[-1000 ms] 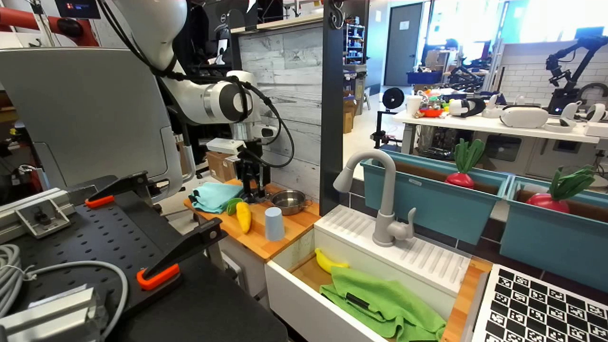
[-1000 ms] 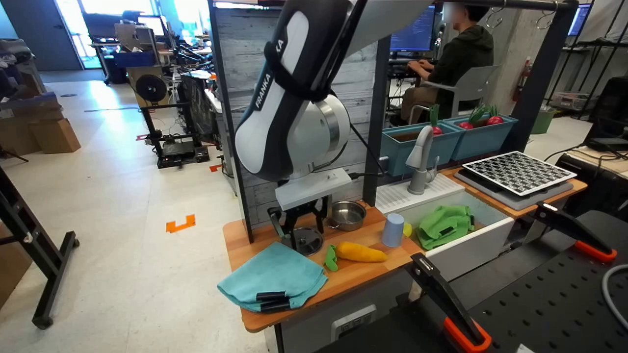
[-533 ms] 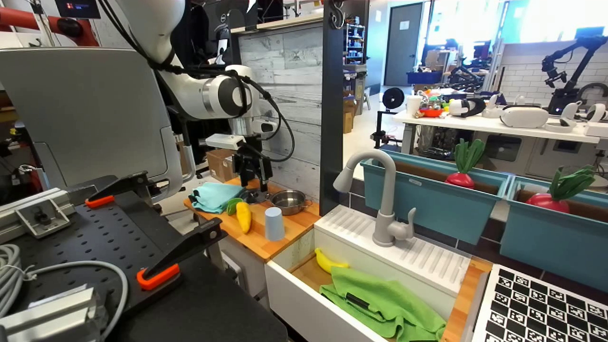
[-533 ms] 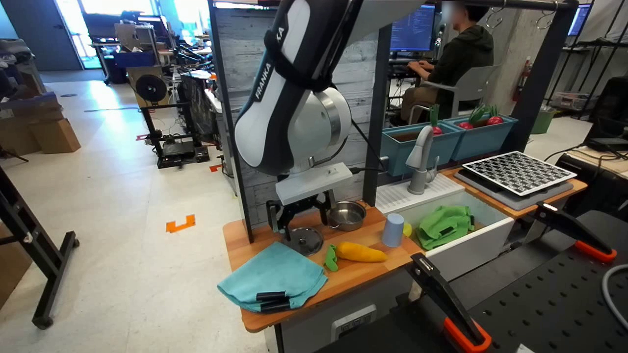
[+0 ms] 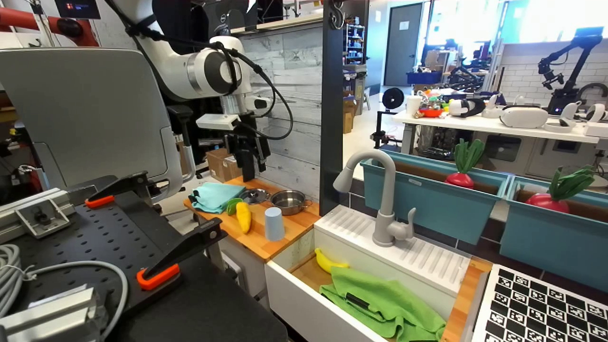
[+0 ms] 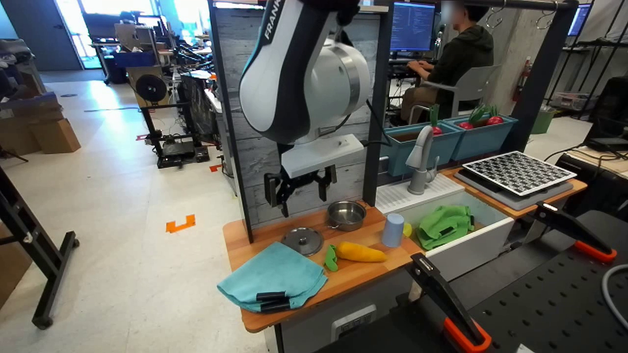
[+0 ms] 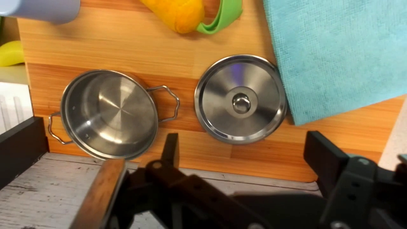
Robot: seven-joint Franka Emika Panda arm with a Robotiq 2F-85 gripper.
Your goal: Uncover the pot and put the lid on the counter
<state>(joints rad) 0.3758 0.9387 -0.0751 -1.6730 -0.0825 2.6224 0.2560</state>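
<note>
Pincer [image 7: 243, 140] hangs above the counter [image 7: 111, 52], jaws wide apart, nothing between them! And there's the lid [image 7: 240, 101], lying flat on that counter between uncovered pot [image 7: 109, 114] and teal cloth [image 7: 338, 57]. Only a clean retreat seems left: straight up, jaws spread, clear of the wall panel [image 5: 300, 97].

White bkgd window [image 5: 558, 21] overexp. in an exterior view; wrist view: glare on round silvery-grey metal pot [image 7: 109, 114], round grey metal lid [image 7: 240, 99].
</note>
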